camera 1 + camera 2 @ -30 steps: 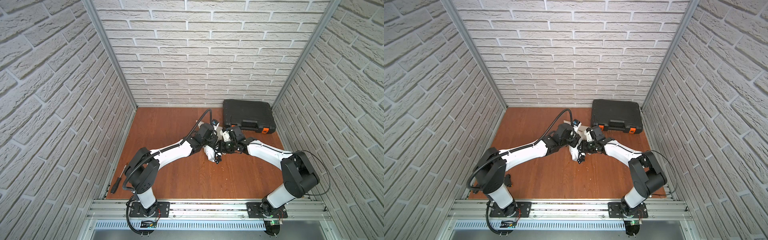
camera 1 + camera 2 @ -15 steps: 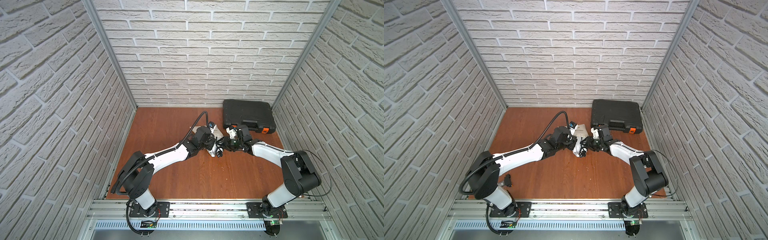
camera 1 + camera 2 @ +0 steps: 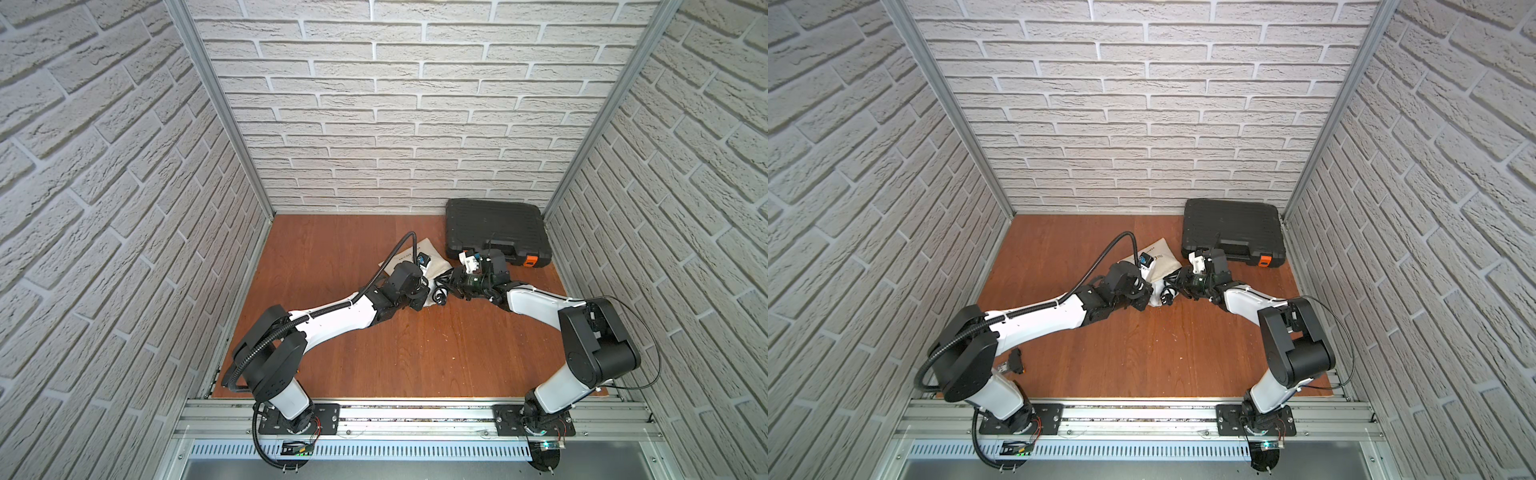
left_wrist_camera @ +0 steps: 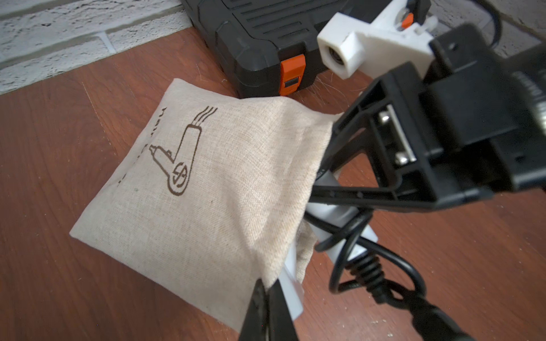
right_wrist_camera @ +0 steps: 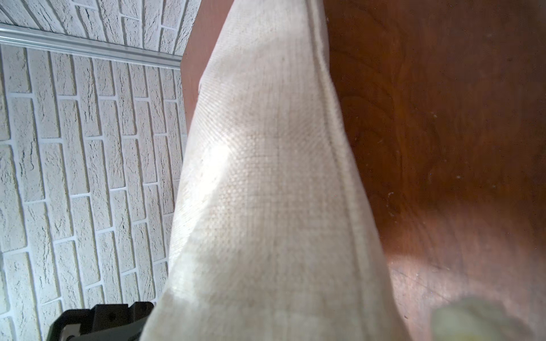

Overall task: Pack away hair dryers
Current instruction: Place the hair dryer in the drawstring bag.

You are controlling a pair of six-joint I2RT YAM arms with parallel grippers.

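1. Your hair dryer (image 4: 328, 214) showed only a strip of white plastic body, lodged in the mouth of the beige cloth bag (image 4: 206, 192) on the wooden table (image 4: 59, 124).
2. Its black cord (image 4: 363, 265) lay looped outside.
3. Your right gripper (image 4: 326, 174) clasped the dryer's body, and your left gripper (image 4: 267, 307) pinched the bag's rim.

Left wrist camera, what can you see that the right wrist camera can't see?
Only the left wrist view shows the printed drawing on the cloth bag, the black case, the white hair dryer poking from the bag's mouth, its black cord, the right gripper there, and the left gripper pinching the bag's edge. Only the right wrist view shows a metal rail on the brick wall and a blurry pale blob. Both show the cloth bag, the wooden table and brick wall.
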